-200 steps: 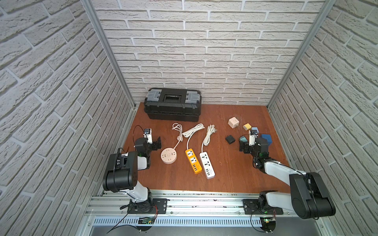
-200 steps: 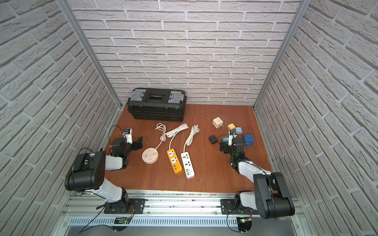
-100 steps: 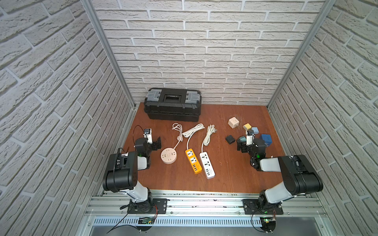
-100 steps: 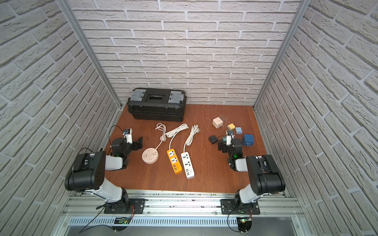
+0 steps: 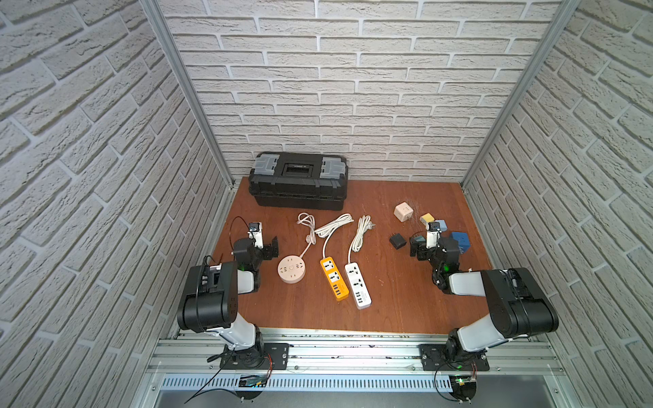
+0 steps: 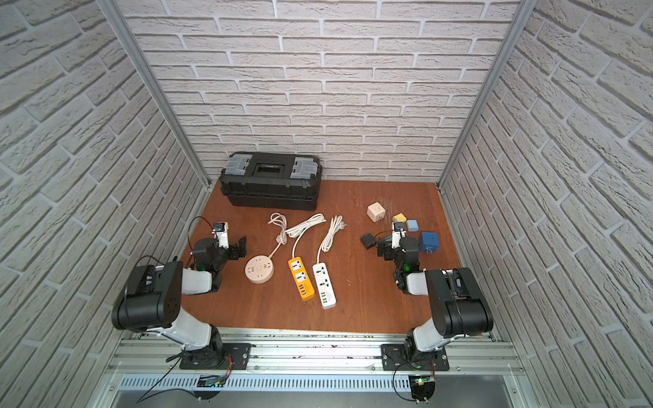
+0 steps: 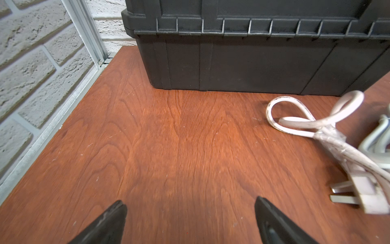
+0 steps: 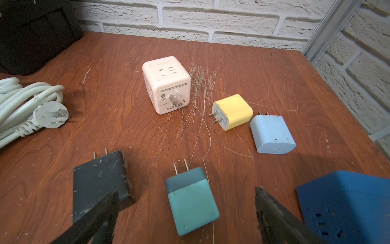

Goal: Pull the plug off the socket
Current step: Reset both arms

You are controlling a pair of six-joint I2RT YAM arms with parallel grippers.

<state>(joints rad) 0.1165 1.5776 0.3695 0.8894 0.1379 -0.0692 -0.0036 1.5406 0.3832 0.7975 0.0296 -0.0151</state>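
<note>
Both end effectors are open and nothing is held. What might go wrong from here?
The teal plug shows between the fingers of the open right end effector, but one finger overlaps the black plug; closing might catch or shove it.
The blue cube lies close beside the other finger and might get bumped.
The teal plug's prongs are bare, and the orange strip and white strip look empty, so nothing may be seated to pull.

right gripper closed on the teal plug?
No, the right gripper stands wide open and the teal plug lies flat on the table, untouched.
</note>
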